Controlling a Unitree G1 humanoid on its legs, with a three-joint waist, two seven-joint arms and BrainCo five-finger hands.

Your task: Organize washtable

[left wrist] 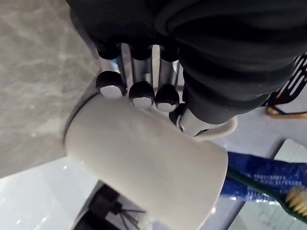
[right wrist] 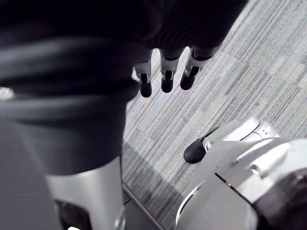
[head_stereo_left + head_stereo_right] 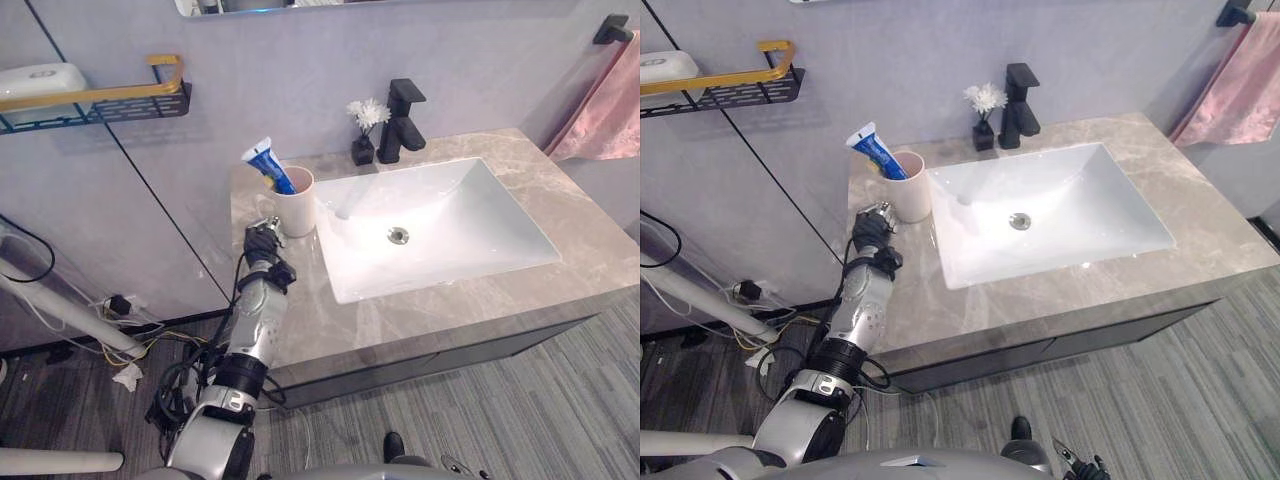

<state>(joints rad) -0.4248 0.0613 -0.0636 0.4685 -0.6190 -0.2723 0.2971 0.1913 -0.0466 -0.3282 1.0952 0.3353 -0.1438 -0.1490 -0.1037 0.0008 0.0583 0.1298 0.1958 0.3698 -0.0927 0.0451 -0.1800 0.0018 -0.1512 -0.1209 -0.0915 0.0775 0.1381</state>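
A white cup (image 3: 297, 205) stands on the marble countertop (image 3: 380, 320) just left of the sink (image 3: 440, 225). A blue toothpaste tube (image 3: 266, 163) and a toothbrush (image 1: 297, 201) stick out of it. My left hand (image 3: 263, 245) is moving at the cup's near side. In the left wrist view its fingers (image 1: 139, 91) curl against the cup's wall (image 1: 144, 163) and the thumb sits in the handle loop. My right hand (image 2: 165, 76) hangs over the striped floor, fingers relaxed and holding nothing.
A black faucet (image 3: 402, 122) and a small vase of white flowers (image 3: 365, 135) stand behind the sink. A black and gold wall shelf (image 3: 100, 100) at upper left carries a white soap dish (image 3: 40, 78). A pink towel (image 3: 605, 110) hangs at the right.
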